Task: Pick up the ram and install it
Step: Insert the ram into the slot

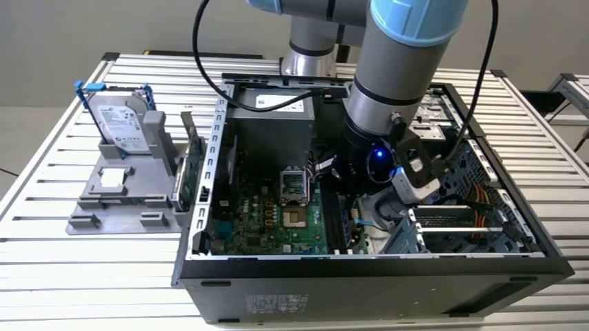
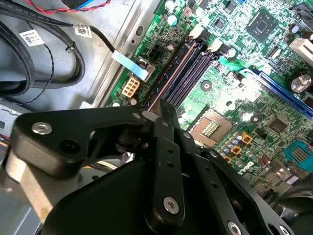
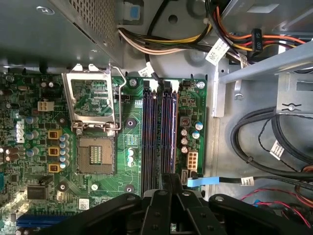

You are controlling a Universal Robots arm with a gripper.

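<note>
Black jaws linkage sits closest to the lens in both wrist views, tips coming to a point over the near end of the memory slots (image 3: 159,132). Jaws state: closed, tips overlap from these angles.

Ram (image 2: 171,74): most likely the thin brownish-edged strip standing on edge in the slot line, running straight away from the jaws' tips; same line in the first wrist view (image 3: 173,132). It lies in the slot on the jaws' white-connector side. Contact between jaws and ram is not clear.

The white connector (image 3: 191,159) is just beside the jaws' tips, and the flat blue cable (image 3: 200,182) is closer still, nearly under them. Beyond the slots, on the jaws' other side, is the CPU socket (image 3: 95,154), bare, with its metal bracket (image 3: 93,98) flipped open. Past the far end of the slots from the jaws there is a yellow-orange wire bundle (image 3: 161,46). All of this sits on the green motherboard (image 3: 132,122).

In the exterior view the arm (image 1: 396,69) reaches down into the open computer case (image 1: 368,276), jaws low over the board. The case lies on the slatted table (image 1: 55,276). Well apart from the jaws, outside the case, a grey holder (image 1: 120,207) carries the hard drive (image 1: 120,121) upright, and an expansion card (image 1: 189,172) stands between the holder and the case wall.
</note>
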